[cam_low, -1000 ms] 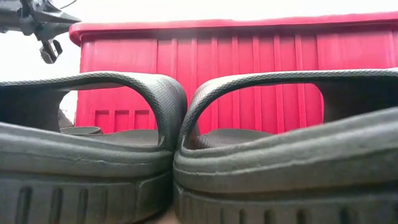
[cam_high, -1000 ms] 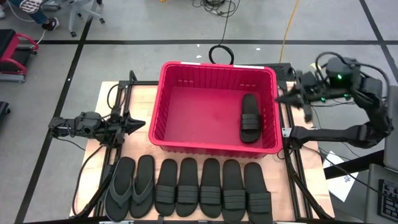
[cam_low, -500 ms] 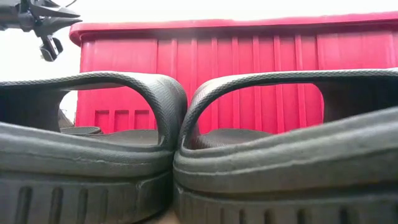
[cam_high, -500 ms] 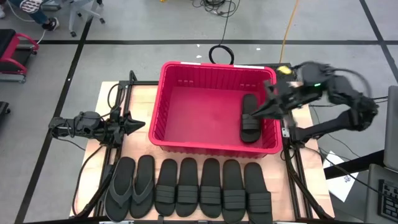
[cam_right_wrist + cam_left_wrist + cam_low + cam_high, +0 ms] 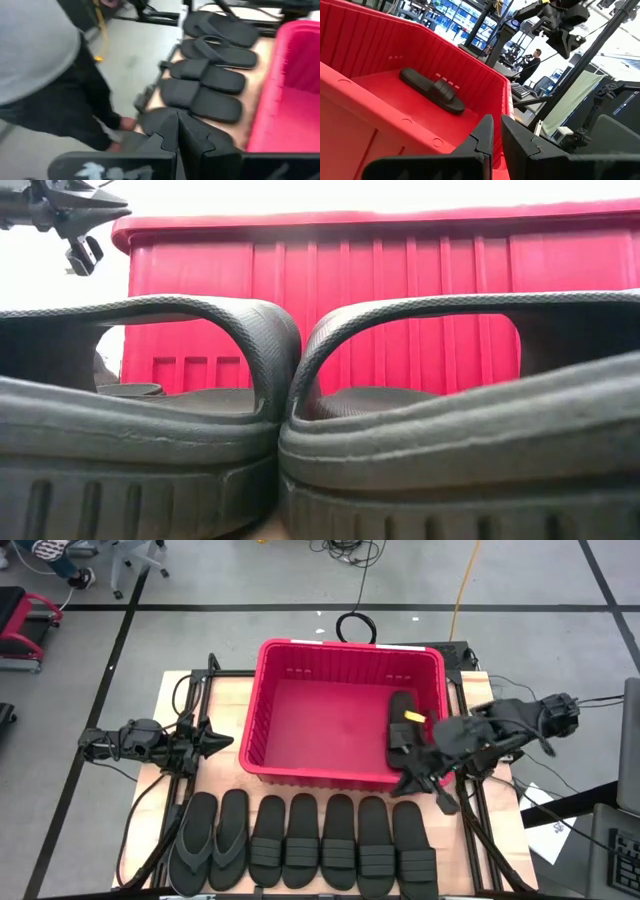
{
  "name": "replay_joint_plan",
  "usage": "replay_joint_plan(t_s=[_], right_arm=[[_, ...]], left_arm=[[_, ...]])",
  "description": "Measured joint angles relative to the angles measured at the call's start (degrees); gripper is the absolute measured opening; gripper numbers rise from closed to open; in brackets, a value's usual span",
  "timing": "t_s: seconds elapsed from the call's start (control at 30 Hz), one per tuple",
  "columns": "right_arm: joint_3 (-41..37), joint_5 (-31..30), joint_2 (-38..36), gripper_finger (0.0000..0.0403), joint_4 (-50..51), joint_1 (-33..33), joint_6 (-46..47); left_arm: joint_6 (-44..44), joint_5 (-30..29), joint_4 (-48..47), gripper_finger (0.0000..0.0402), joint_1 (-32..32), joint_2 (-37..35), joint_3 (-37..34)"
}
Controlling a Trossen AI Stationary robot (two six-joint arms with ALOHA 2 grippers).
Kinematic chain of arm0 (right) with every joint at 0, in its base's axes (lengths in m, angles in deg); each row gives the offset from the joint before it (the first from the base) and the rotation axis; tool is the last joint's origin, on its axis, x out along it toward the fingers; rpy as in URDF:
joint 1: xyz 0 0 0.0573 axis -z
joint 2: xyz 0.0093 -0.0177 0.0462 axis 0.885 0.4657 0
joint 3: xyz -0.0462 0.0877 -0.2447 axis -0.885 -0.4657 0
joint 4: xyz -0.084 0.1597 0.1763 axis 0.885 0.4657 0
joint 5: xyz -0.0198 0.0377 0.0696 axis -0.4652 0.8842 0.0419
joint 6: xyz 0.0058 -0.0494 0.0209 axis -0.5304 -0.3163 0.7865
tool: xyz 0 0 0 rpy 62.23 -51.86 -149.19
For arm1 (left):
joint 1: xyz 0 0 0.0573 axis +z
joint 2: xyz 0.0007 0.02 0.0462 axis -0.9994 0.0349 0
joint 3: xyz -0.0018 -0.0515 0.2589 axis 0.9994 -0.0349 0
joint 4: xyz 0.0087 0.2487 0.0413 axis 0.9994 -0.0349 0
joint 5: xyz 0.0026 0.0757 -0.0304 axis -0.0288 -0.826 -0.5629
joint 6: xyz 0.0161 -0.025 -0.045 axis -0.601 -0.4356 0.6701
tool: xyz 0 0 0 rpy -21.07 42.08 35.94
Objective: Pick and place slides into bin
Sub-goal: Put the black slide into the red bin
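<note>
The right gripper (image 5: 418, 780) hangs over the bin's near right corner, fingers pressed together and holding nothing, just beyond the right end of the row of sandals. From where it sits, the worry is plain: with its fingers closed it cannot take a strap, so if it drops onto the rightmost slide (image 5: 413, 848) like that it will only shove it, maybe off the table's edge or into its neighbour. The ribbed-band slides (image 5: 340, 840) lie side by side, touching, and the low view shows two bands (image 5: 290, 370) pressed right against each other, so a finger slipped under one band could easily snag or drag the next sandal along.

The arm is also close to the red bin (image 5: 345, 778); a careless swing could clip the rolled rim and nudge the tub. One slide (image 5: 402, 730) already lies flat inside, by the right wall, so a second one dropped there may land on top and tilt against the wall.

A person (image 5: 45, 75) stands near the table's edge in the right wrist view, bare feet low beside it; I would watch that.

The left gripper (image 5: 218, 740) waits closed and empty beside the bin's left wall, beyond the dark flip-flop pair (image 5: 210, 838).
</note>
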Motion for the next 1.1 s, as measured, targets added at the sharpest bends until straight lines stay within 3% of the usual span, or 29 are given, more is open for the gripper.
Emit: replay_joint_plan(t_s=[0.2, 0.37, 0.57, 0.7, 0.83, 1.1], right_arm=[[0.0, -9.9, -2.2, 0.0, 1.4, -6.0, 0.3], [-5.2, -15.9, -5.8, 0.0, -4.9, -10.8, 3.3], [-22.4, -15.9, -14.5, 0.0, -9.5, -14.5, 6.6], [-32.0, -13.2, -20.3, 0.0, -9.6, -15.7, 12.3], [-34.8, -9.7, -22.0, 0.0, -9.2, -18.4, 13.1], [-35.3, -2.9, -15.2, 0.0, -6.4, -24.3, 13.2]], left_arm=[[1.7, -1.8, 0.4, 0.0031, 0.0, 0.0, 0.0], [-0.6, -5.7, 4.0, 0.003, 0.0, 0.0, 0.0], [-3.0, -8.2, 10.8, 0.0031, 0.0, 0.0, 0.0], [0.1, -8.2, 11.6, 0.0031, 0.0, 0.0, 0.0], [4.2, -8.2, 10.2, 0.0031, 0.0, 0.0, 0.0], [4.7, -9.9, 8.4, 0.0031, 0.0, 0.0, 0.0]])
